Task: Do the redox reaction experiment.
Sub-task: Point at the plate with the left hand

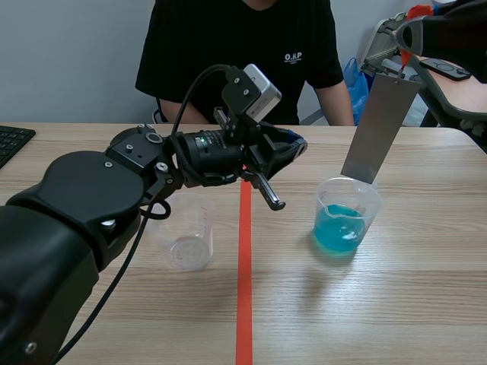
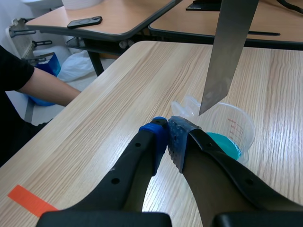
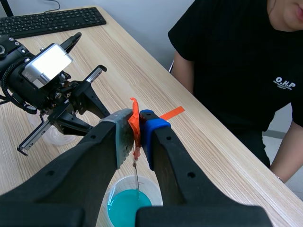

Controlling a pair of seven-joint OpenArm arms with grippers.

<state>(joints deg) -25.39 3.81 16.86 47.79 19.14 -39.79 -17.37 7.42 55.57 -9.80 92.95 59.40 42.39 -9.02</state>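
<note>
High in the scene view, the right gripper [image 1: 403, 53] clamps a small orange tab [image 1: 405, 58]; a flat grey metal strip [image 1: 379, 129] hangs from it below the jaws, its lower end at the rim of a clear plastic beaker of blue liquid [image 1: 346, 220]. Left wrist view: the left gripper [image 2: 168, 135] is closed on nothing, beaker just ahead. Right wrist view: the strip, edge-on, drops toward the liquid.

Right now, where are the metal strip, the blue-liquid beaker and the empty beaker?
metal strip [image 1: 378, 128]: scene view, middle of its flat face.
blue-liquid beaker [image 1: 356, 199]: scene view, clear wall above the liquid.
empty beaker [image 1: 190, 236]: scene view, front wall.
</note>
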